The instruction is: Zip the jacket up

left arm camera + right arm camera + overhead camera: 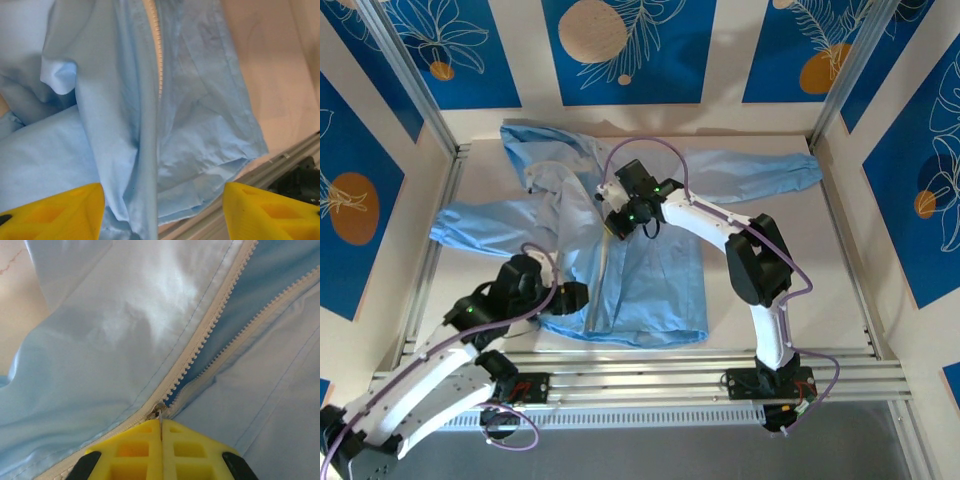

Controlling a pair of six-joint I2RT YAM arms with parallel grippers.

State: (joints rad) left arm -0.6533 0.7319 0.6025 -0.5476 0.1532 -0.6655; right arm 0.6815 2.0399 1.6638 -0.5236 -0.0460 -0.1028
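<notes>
One jacket (650, 270) is spread flat mid-counter (770, 260), hem (640, 332) at 6 o'clock, hood (535, 145) at 11 o'clock. Two sleeves (480, 220) are counted, one toward 9 o'clock, one toward 2 o'clock. Two hands are seen. The right hand (617, 222) is clamped on the one zipper pull (160, 416); two tooth rows (200, 345) are parted beyond it toward 1 o'clock. The left hand (572, 296) is held at the hem with fingers (60, 210) apart, nothing gripped.
</notes>
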